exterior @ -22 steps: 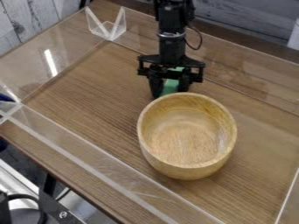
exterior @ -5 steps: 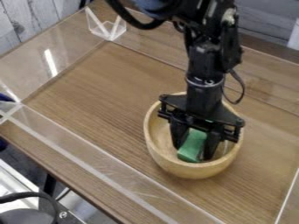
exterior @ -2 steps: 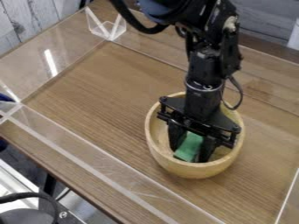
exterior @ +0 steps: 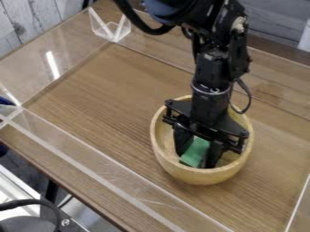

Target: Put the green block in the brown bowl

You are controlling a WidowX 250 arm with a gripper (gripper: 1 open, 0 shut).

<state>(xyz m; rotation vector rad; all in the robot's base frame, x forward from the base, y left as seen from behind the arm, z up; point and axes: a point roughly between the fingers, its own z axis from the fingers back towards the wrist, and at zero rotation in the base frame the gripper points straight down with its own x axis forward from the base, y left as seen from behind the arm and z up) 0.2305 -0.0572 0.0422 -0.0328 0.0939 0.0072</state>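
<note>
The brown bowl (exterior: 182, 174) sits on the wooden table right of centre. My gripper (exterior: 200, 156) reaches straight down into it from above, its black fingers (exterior: 179, 145) inside the rim. Between them is the green block (exterior: 197, 151), held upright and tilted slightly, with the gripper shut on it. The block's lower end is low in the bowl. Whether it touches the bottom I cannot tell.
Clear acrylic walls (exterior: 72, 154) border the wooden tabletop (exterior: 97, 91) along the front left and back. A small clear stand (exterior: 111, 27) is at the back left corner. The arm's cables hang above the bowl.
Earliest, the gripper held the block on the table behind the bowl. It has since carried it into the bowl. Over the last second it sank only slightly.
</note>
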